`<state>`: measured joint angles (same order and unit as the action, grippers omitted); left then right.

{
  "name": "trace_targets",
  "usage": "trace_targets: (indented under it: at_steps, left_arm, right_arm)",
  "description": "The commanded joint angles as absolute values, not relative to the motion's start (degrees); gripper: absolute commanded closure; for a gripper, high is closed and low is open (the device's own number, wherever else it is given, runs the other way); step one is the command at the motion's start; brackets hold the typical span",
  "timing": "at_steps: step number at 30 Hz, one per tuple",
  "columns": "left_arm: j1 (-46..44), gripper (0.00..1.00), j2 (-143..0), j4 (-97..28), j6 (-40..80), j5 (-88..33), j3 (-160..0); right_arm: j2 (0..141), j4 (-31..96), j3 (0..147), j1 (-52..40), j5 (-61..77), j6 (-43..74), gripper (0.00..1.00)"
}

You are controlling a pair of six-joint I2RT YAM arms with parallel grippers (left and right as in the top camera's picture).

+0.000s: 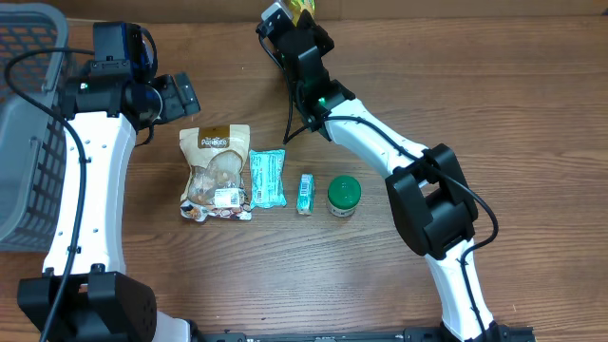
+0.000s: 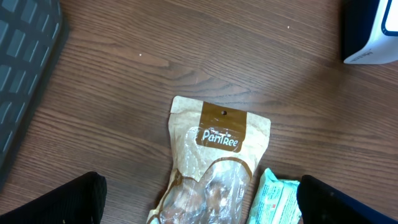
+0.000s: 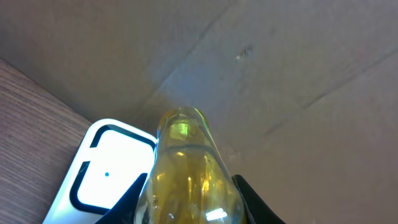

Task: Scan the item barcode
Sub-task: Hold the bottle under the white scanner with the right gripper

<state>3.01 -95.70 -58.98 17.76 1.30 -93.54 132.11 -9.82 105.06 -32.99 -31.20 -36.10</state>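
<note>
The item is a glossy, translucent yellow pack (image 3: 182,146). My right gripper (image 3: 190,202) is shut on it, one dark finger on each side. It hangs just right of the white scanner (image 3: 102,177), whose lit window has a blue dot, close to a brown cardboard wall. From above, the right gripper (image 1: 296,19) sits at the table's far edge with the yellow pack (image 1: 303,9) sticking out. My left gripper (image 1: 177,95) is open and holds nothing. In its wrist view the left gripper (image 2: 202,202) hovers above a PanTree snack bag (image 2: 214,158).
A row lies mid-table: the PanTree bag (image 1: 217,171), a teal packet (image 1: 267,178), a small teal box (image 1: 305,193) and a green-lidded jar (image 1: 344,196). A grey mesh basket (image 1: 24,123) stands at the left edge. The scanner's corner (image 2: 373,31) shows beyond the bag.
</note>
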Motion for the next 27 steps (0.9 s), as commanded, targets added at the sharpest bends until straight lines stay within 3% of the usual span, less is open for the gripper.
trace_targets:
  at_steps: [1, 23, 27]
  left_arm:
    - [2.6, 0.0, -95.6, -58.9, 17.3, 1.7, -94.0]
    - [2.6, 0.01, -95.6, -58.9, 17.3, 1.7, -94.0]
    - [2.6, 0.0, -95.6, -58.9, 17.3, 1.7, -94.0]
  right_arm:
    - [132.4, -13.3, 106.4, -32.6, -31.5, -39.1, 0.72]
    - [135.9, -13.2, 106.4, -31.4, -30.0, -44.0, 0.7]
    - [135.9, -13.2, 106.4, -31.4, -30.4, -44.0, 0.66]
